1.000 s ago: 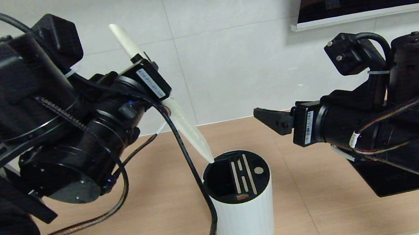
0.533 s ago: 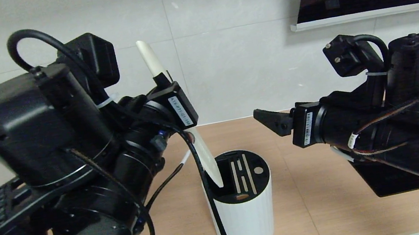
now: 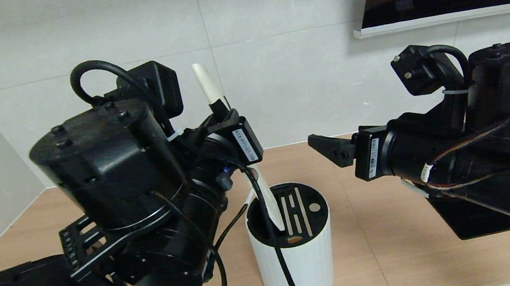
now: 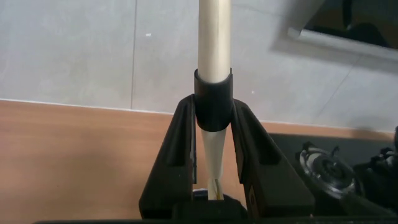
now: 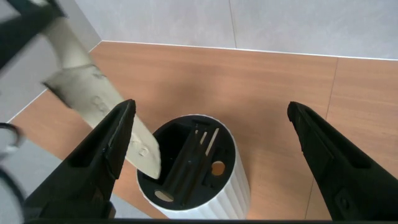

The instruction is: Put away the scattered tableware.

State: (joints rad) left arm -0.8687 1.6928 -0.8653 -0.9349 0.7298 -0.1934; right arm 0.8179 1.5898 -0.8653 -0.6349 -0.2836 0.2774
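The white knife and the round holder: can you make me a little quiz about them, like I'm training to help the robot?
1. True or false: the right gripper is holding the knife.
2. Pick one. Where is the knife's tip? A: pointing up at the ceiling. B: down in the wide opening of the holder. C: in one of the holder's thin slots.
3. Fill the gap: the holder's body is white and its top is ____.

Key: 1 false: the right gripper is open and empty, and the left gripper is shut on the knife. 2 B. 3 black.
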